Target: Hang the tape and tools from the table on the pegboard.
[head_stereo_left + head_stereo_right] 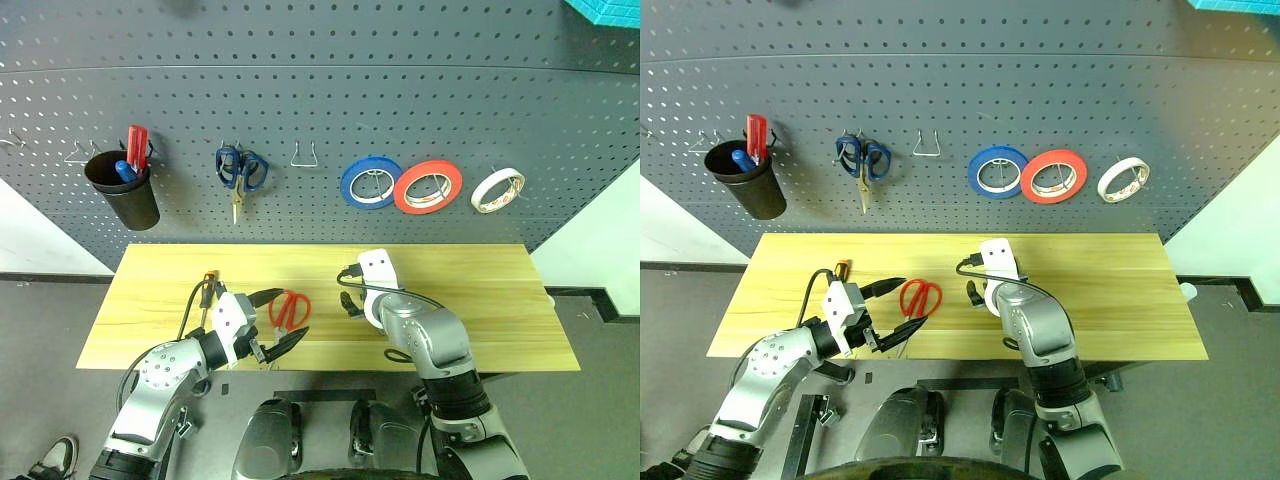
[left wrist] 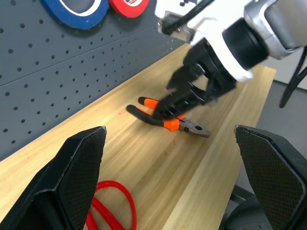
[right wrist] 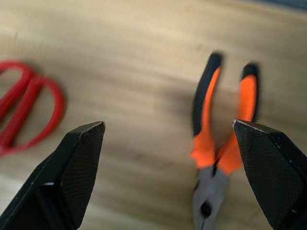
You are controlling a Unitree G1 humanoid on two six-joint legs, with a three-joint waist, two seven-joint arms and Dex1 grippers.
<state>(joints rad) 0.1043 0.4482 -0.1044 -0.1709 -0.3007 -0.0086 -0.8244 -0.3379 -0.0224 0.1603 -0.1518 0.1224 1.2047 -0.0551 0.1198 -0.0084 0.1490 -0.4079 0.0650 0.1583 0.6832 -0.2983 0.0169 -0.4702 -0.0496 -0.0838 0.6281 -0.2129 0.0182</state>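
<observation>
Both grippers hung over the table with fingers spread wide and empty: the left gripper had the red-handled scissors lying flat on the table well below it, while the right gripper tipped down just above the pliers, not gripping them. Beyond them the cream-white tape already hung on the pegboard, beside the red-orange roll and blue roll.
</observation>
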